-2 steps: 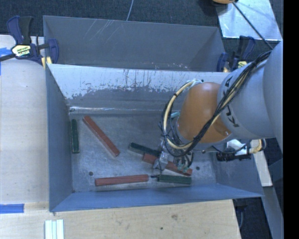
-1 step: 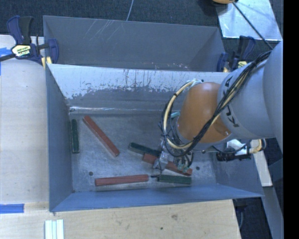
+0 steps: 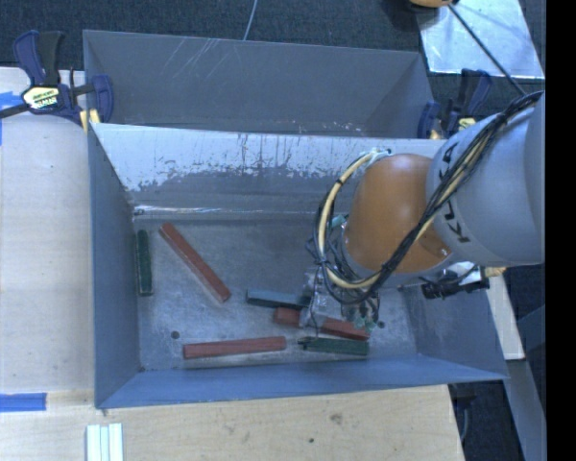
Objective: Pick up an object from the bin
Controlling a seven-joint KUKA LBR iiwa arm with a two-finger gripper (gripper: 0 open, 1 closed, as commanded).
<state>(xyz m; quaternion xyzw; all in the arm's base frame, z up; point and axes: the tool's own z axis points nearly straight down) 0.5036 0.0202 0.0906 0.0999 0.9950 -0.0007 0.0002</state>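
Small red block and short red bar lie touching or just beside the claw, partly hidden beneath it. How wide the claw stands cannot be told. A dark green bar lies just below the claw and a long brown-red bar to its lower left, on the bin floor.

green stick far left | brown bar diagonal | reddish bar front

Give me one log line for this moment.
gripper: low in bin, front right | nearest: short red stick, dark green stick | hold: unclear
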